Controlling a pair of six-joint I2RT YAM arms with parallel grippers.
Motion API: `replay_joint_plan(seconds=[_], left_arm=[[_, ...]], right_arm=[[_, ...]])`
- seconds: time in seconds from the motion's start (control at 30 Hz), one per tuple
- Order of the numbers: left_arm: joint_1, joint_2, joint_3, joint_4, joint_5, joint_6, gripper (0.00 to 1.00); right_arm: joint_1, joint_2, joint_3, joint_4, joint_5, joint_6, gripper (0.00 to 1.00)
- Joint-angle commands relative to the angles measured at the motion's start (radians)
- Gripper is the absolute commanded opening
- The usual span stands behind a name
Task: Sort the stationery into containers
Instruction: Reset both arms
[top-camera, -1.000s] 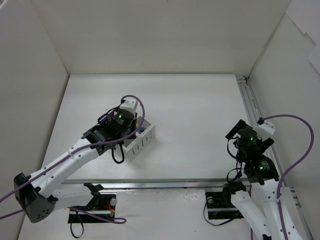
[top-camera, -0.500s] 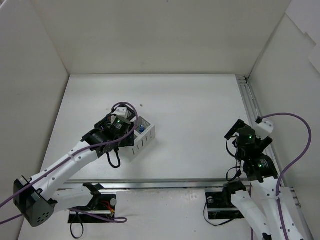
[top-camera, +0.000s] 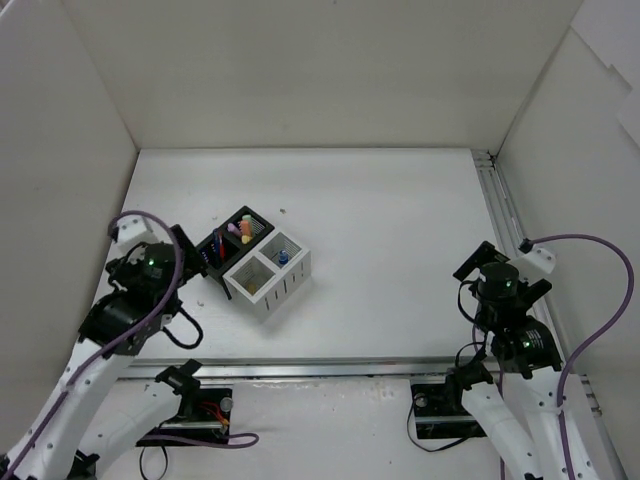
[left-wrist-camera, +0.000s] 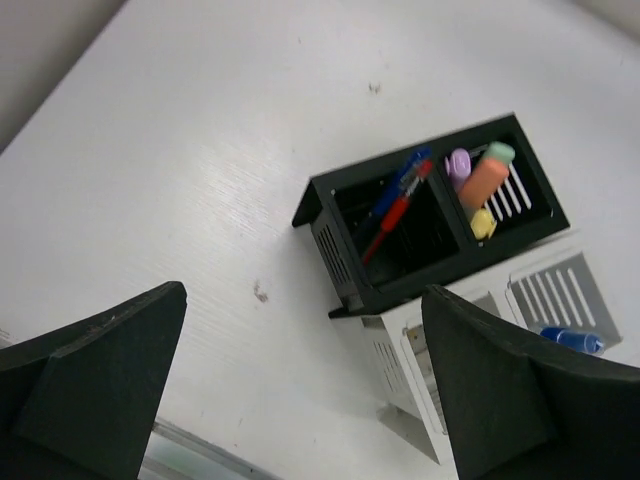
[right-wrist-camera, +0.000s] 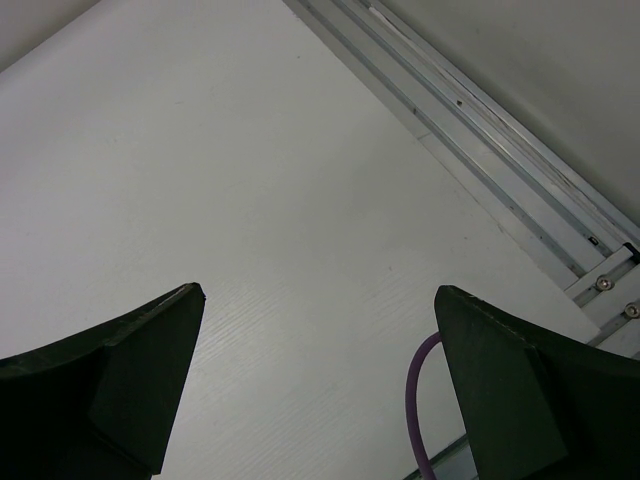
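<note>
The black box (top-camera: 234, 239) (left-wrist-camera: 430, 225) holds a blue and a red pen (left-wrist-camera: 398, 198) in one compartment. Pink, orange, green and yellow highlighters (left-wrist-camera: 482, 183) fill its other compartment. Touching it, the white slatted box (top-camera: 268, 273) (left-wrist-camera: 560, 290) holds a blue-capped bottle (top-camera: 283, 257) (left-wrist-camera: 571, 340) and a small beige piece (top-camera: 251, 285). My left gripper (top-camera: 192, 258) (left-wrist-camera: 303, 296) hangs open and empty over the table, left of both boxes. Far to the right, my right gripper (top-camera: 497, 268) (right-wrist-camera: 320, 291) is open and empty above bare table.
A metal rail (top-camera: 500, 215) (right-wrist-camera: 480, 110) runs along the right edge of the table, and another (top-camera: 330, 367) crosses the near edge. White walls enclose the table. A purple cable (right-wrist-camera: 414, 400) loops beside the right fingers.
The left gripper opened over the white box, then the arm pulled back to the near left, uncovering both boxes. The right arm barely shifted.
</note>
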Motion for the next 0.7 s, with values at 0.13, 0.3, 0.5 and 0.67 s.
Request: replay_joint_plan(seconds=[0.13, 0.3, 0.5, 0.67], left_arm=[[0.091, -0.176, -0.069, 0.134, -0.077, 0.052, 1.0], [0.091, -0.233, -0.121, 0.137, -0.107, 0.006, 1.0], [0.091, -0.244, -0.131, 0.107, -0.141, -0.028, 1.0], [0.091, -0.236, -0.143, 0.103, -0.141, -0.034, 1.0]], right_arm=[[-0.001, -0.048, 0.022, 0.05, 0.076, 0.033, 0.98], [-0.001, -0.07, 0.019, 0.05, 0.097, 0.042, 0.98], [0.0, -0.079, 0.019, 0.05, 0.102, 0.046, 0.98], [0.002, -0.088, 0.011, 0.05, 0.102, 0.043, 0.98]])
